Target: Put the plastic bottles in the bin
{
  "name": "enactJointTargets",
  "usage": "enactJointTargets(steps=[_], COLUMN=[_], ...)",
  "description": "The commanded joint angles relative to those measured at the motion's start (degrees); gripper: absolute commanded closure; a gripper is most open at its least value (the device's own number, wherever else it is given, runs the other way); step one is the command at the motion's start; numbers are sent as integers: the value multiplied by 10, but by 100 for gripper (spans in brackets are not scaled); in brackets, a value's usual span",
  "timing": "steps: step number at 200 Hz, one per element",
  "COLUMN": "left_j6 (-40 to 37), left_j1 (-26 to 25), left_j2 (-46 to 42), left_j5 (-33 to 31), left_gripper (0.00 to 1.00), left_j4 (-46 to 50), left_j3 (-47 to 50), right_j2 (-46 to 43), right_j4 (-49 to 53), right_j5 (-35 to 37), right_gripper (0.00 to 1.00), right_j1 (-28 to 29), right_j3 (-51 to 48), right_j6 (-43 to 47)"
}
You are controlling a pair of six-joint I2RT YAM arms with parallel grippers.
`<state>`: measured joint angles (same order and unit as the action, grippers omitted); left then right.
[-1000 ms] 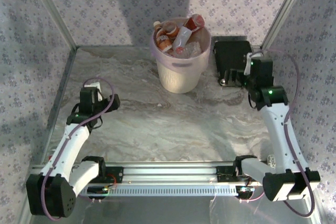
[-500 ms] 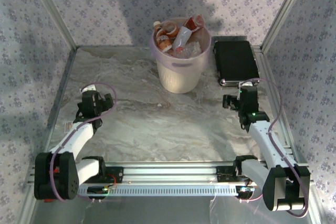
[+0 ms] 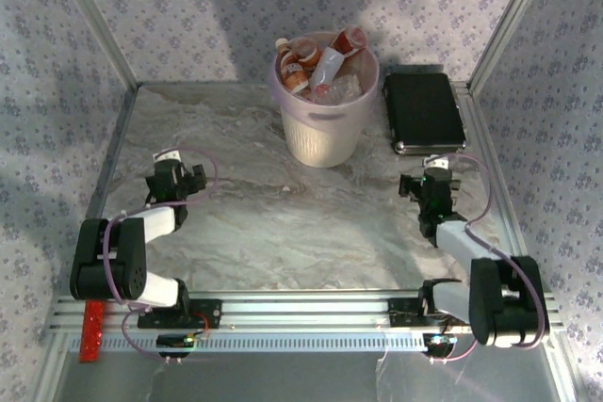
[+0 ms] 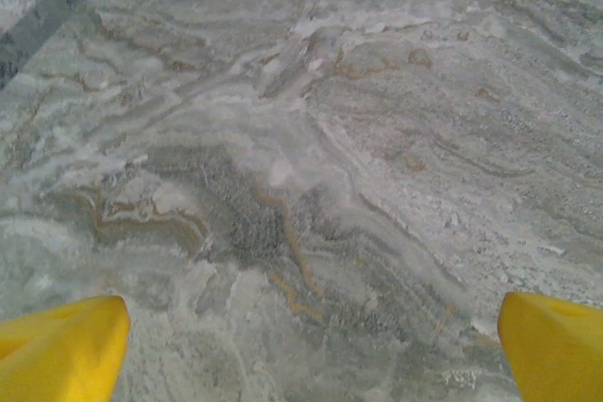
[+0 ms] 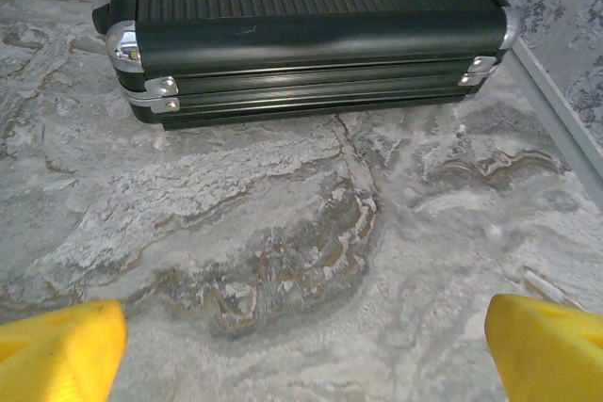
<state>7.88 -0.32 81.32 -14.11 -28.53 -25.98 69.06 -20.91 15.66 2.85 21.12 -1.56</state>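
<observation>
The plastic bottles (image 3: pixel 325 68) all sit heaped in the bin (image 3: pixel 320 143), so the job looks done. With nothing to grab, the left gripper (image 4: pixel 301 350) and right gripper (image 5: pixel 301 345) just hang spread wide, empty

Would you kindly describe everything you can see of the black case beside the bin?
The black case is a flat rectangular box, apparently hard plastic, with a finely ribbed lid and shiny metal caps on its near corners. A seam with metal trim runs along its near side, where two small metal fittings sit near the ends. It is shut and lies flat on the marbled table in the far right corner, close to the right of the bin; whether they touch is unclear. Nothing rests on it.
</observation>
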Motion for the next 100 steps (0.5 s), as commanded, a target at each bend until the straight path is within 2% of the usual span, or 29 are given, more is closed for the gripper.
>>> enactJointTargets(steps=[1,17,38,68,80,89,100], left_j6=[-32,-40,-44,-48,-48,-48,-48], left_j1=[5,5,5,5,5,5,4], left_j2=[14,56,64,67,67,67,67], left_j5=[15,24,39,48,48,47,48], left_gripper=[0,0,0,0,0,0,0], left_j4=[-89,-187,-199,-207,-206,-206,-206], left_j3=[-5,24,33,36,35,35,35], right_j2=[34,59,85,191,173,182,178], right_j4=[-101,-154,-201,-318,-267,-299,-273], right_j5=[-2,-16,-34,-50,-67,-66,-73], right_gripper=[1,1,1,1,1,1,1], right_j1=[0,-3,-6,-8,-19,-20,-21], right_j3=[1,-1,-2,-11,-1,-8,1], right_j6=[23,38,49,49,39,39,40])
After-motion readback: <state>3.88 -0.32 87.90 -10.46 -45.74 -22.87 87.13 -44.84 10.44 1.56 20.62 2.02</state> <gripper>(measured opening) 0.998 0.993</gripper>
